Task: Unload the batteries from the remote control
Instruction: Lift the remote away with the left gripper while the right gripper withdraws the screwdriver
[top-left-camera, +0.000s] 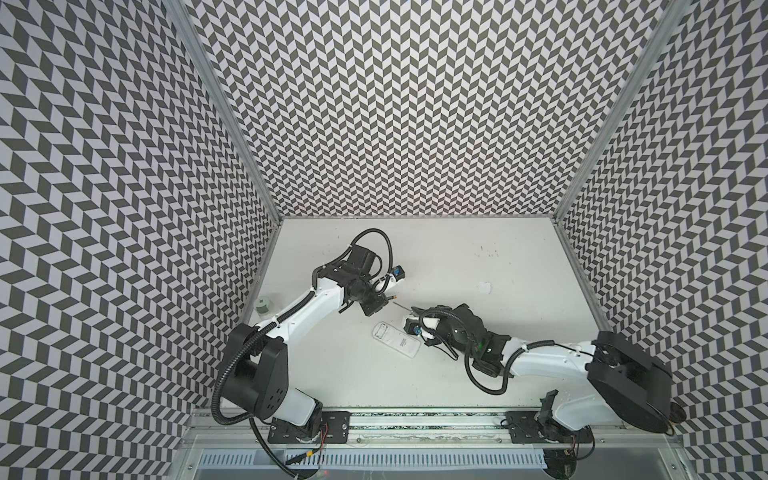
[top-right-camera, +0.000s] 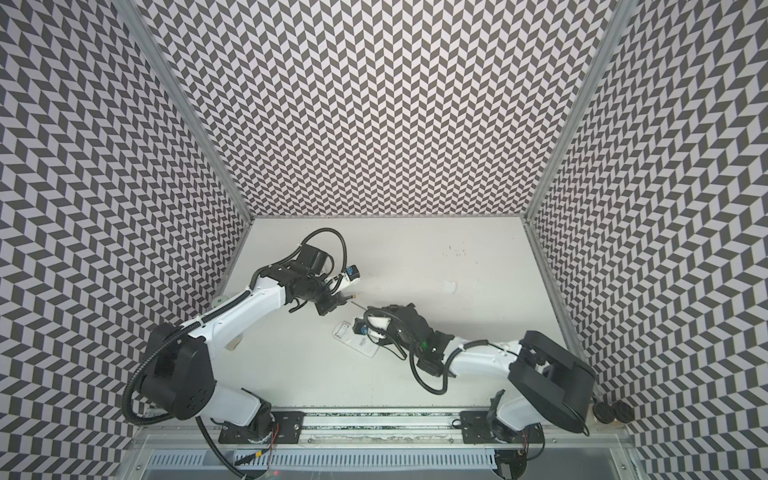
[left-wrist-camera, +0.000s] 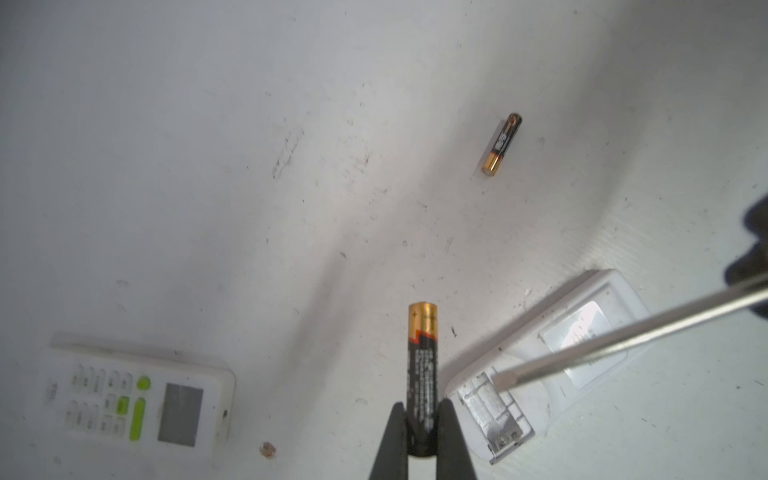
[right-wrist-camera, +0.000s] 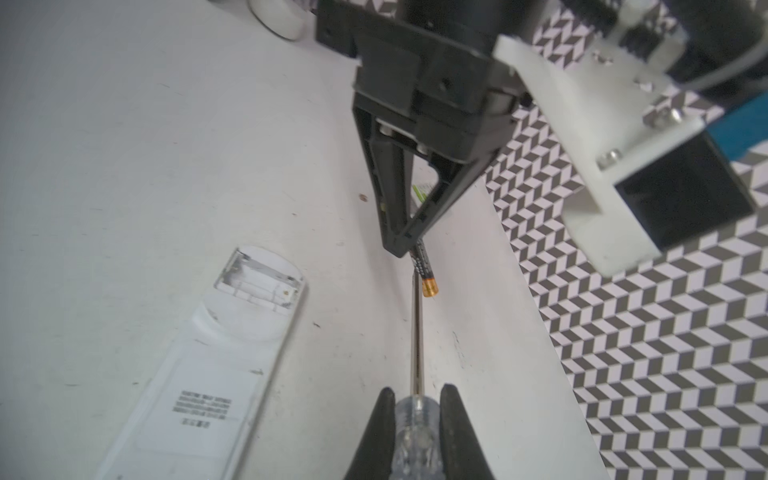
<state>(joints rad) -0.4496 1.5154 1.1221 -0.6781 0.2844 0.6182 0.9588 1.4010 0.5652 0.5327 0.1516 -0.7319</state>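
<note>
The left tool (left-wrist-camera: 420, 409) pinches the battery (left-wrist-camera: 422, 353), likely light, hard and slippery, by its black end; the right tool (right-wrist-camera: 417, 399) pinches the screwdriver (right-wrist-camera: 417, 332).

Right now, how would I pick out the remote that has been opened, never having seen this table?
On the white table, look in the middle between the two arms, beside the right tool that holds the screwdriver. The opened remote lies there face down. Unlike the other remote, with green buttons and a screen, it shows a printed label and an open, empty battery bay.

Two batteries (left-wrist-camera: 422, 357) (left-wrist-camera: 502, 144), two remotes (left-wrist-camera: 137, 399) (left-wrist-camera: 582, 320) and one screwdriver (left-wrist-camera: 623, 337) are visible.
</note>
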